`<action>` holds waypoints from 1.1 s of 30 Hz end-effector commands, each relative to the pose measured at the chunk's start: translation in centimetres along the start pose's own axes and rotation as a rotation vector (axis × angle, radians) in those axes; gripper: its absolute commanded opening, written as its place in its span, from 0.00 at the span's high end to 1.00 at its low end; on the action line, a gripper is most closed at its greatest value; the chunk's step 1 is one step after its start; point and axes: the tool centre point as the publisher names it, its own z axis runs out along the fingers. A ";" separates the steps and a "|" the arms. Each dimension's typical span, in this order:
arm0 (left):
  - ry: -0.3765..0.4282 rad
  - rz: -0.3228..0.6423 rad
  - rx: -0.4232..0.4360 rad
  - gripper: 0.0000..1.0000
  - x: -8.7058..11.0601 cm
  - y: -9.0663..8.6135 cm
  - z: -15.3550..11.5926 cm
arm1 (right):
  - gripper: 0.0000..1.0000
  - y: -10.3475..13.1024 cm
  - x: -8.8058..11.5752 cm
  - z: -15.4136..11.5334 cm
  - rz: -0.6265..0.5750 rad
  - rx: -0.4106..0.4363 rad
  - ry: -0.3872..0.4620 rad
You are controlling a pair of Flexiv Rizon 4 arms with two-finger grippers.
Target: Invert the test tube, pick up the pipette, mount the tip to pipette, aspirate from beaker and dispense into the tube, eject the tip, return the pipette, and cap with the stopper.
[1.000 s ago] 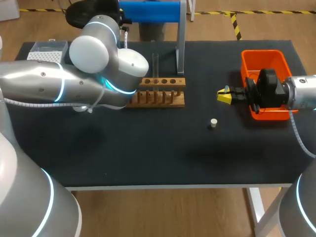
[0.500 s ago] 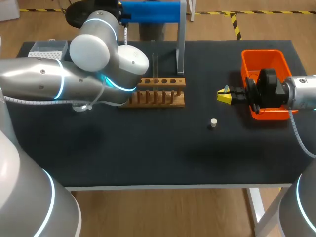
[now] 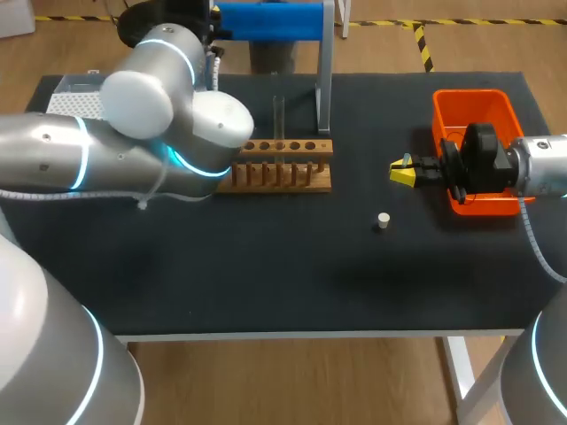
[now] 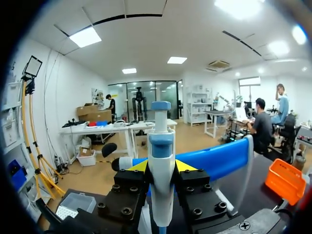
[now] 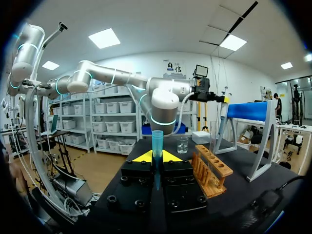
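Blue-white pipette (image 4: 161, 183) stays pinched in left gripper (image 4: 161, 166) as left arm (image 3: 133, 150) swings leftward; right gripper (image 5: 155, 157) clamps tip (image 5: 157, 139), mounting next

From high behind, we look down on the table (image 3: 266, 283). Our wrist cameras look low across it. All see the blue stand (image 3: 266, 19).

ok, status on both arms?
Left gripper shut on pipette. Right gripper shut on blue tip, beside orange bin. Tube upright in rack, which stands between them; stopper loose on table.
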 end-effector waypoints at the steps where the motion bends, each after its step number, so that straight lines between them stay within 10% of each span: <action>1: 0.187 0.002 -0.017 1.00 -0.7 -1.0 -3.2 | 1.00 0.0 0.1 0.0 -0.001 0.002 -0.003; 13: 0.436 0.036 0.049 1.00 1.4 -3.1 -8.4 | 1.00 0.0 0.1 0.0 -0.001 0.002 -0.003; 33: 0.464 0.044 0.056 1.00 1.4 -3.2 -9.2 | 1.00 0.0 0.1 0.0 -0.001 0.002 -0.003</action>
